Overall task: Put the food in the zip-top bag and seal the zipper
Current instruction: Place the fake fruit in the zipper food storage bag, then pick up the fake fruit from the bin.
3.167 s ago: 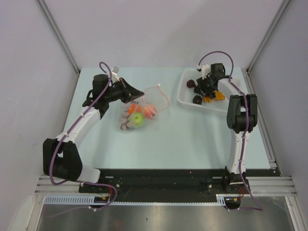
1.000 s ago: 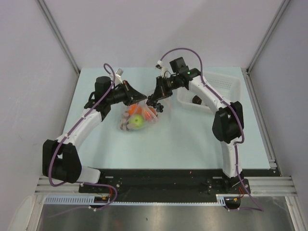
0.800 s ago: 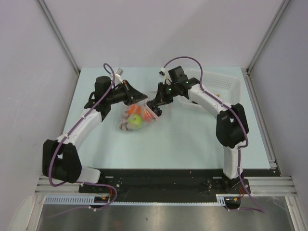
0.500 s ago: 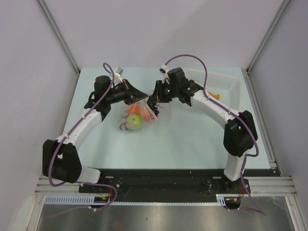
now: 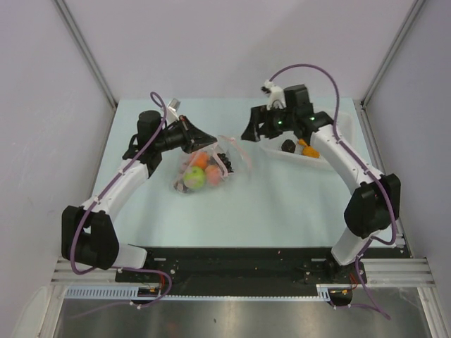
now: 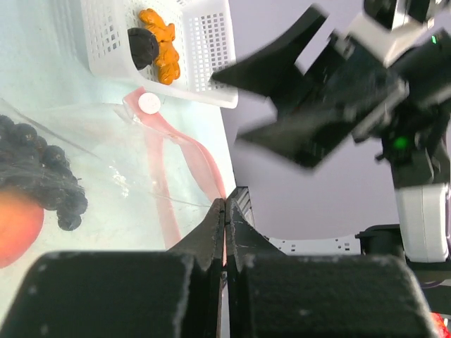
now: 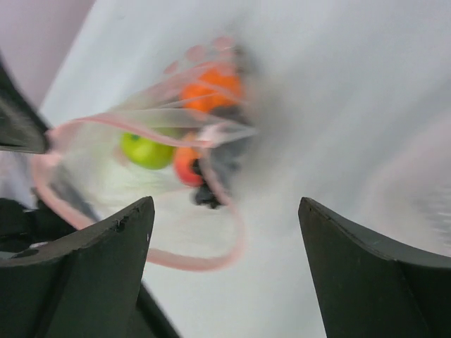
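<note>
The clear zip-top bag (image 5: pixel 203 169) lies left of centre with its mouth open towards the right. Inside are an orange ball (image 5: pixel 201 160), a green apple (image 5: pixel 194 177), a peach-red fruit (image 5: pixel 213 173) and a dark grape cluster (image 5: pixel 224 156). My left gripper (image 5: pixel 206 139) is shut on the bag's pink-red zipper strip (image 6: pixel 165 183) at its upper edge. My right gripper (image 5: pixel 249 133) is open and empty, above the table between the bag and the basket. In the blurred right wrist view the bag (image 7: pixel 169 141) lies beyond the spread fingers (image 7: pixel 91 267).
The white perforated basket (image 5: pixel 337 131) stands at the back right, holding a dark piece (image 5: pixel 287 146) and an orange piece (image 5: pixel 308 149). It also shows in the left wrist view (image 6: pixel 204 42). A white slider (image 6: pixel 149 103) sits on the zipper strip.
My right gripper brought the grape cluster from the basket to the bag's mouth, let it go inside, and has drawn back to the right, open. The left gripper kept its hold.
</note>
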Controlling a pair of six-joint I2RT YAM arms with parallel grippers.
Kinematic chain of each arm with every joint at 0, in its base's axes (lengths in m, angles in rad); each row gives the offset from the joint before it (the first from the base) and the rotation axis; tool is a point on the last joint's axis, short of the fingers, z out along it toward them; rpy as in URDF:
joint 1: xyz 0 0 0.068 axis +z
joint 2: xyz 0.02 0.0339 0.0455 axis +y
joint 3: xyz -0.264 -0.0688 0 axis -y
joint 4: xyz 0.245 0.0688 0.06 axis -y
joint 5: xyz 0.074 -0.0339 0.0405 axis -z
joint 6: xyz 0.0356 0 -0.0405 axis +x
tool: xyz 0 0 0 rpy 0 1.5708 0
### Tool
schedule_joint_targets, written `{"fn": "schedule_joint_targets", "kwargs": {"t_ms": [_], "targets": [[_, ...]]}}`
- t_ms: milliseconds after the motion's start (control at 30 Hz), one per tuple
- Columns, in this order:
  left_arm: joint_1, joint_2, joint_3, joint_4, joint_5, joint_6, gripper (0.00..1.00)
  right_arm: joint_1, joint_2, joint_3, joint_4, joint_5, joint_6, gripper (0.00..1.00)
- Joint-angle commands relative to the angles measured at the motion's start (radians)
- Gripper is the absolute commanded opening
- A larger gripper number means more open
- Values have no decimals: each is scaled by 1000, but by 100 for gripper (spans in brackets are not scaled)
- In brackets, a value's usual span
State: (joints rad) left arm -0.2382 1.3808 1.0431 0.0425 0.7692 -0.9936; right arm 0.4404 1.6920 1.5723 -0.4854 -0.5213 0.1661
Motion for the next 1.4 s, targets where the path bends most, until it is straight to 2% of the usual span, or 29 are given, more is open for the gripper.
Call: {"fn": "schedule_joint_targets", "kwargs": {"t_ms": [0,100,233,533,733,933,967,1033,1067,1133,1233,1367], "targets": [[-3,-8,46,42,-2,7,0,-163,-14,78,-77,-5,-249,88],[-3,0,55,37,-5,12,0,-215,50,104,-130,122,-379,91],[-3,17,64,36,-10,13,0,-249,152,124,-136,275,-467,93],[-3,20,72,22,-19,33,0,-267,366,204,-110,359,-527,94],[-3,21,71,13,-24,44,0,-264,442,197,-102,376,-539,90],[-3,24,74,4,-28,53,0,-267,471,196,-82,369,-545,75],[-3,26,74,2,-28,53,0,-267,472,201,-82,369,-545,69],[-3,27,75,3,-28,53,0,-269,471,203,-91,371,-551,64],[-3,29,75,7,-28,52,0,-272,466,201,-96,371,-554,54],[-3,31,78,7,-28,52,0,-281,443,207,-114,368,-556,44],[-3,26,83,7,-27,52,0,-292,379,219,-134,346,-556,38],[-4,20,84,7,-22,50,0,-293,287,285,-159,250,-522,24]]}}
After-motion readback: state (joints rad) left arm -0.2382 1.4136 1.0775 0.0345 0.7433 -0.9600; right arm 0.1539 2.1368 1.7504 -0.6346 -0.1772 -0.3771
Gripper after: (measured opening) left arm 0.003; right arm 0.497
